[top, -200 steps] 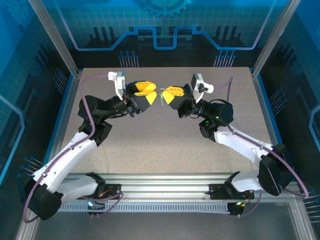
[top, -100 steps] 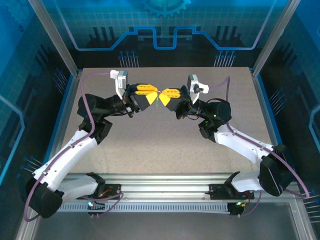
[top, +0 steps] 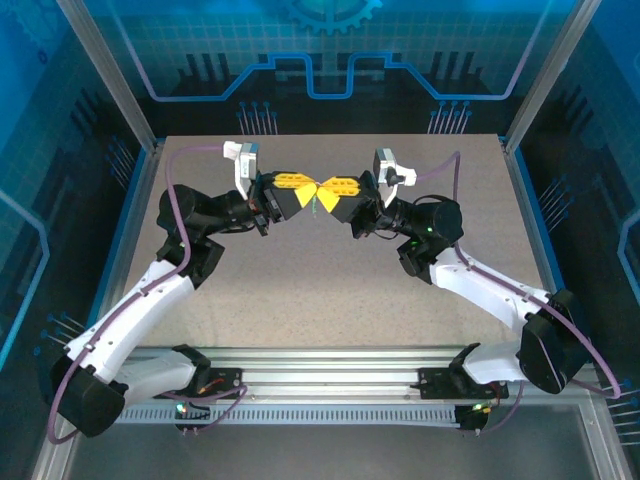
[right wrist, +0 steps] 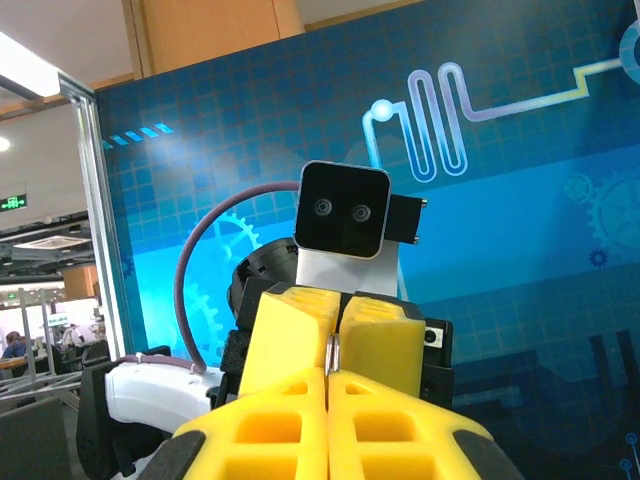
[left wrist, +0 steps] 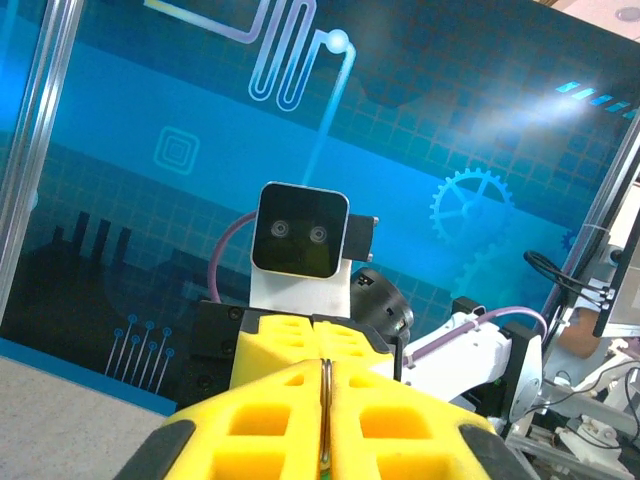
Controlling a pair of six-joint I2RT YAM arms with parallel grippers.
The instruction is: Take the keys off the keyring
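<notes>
Left gripper (top: 311,188) and right gripper (top: 324,188) are being clamped tip-to-tip on the keyring (left wrist: 325,400) (seen edge-on) above the table (top: 300,290). A handover from right to left is seemingly being attempted; a release by the right gripper is being called for.

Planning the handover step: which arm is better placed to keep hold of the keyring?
Left, narrowly. The left fingers and right fingers are shut tip to tip on the keyring; the metal sits deep along the left seam, so left may hold while right lets go.
</notes>
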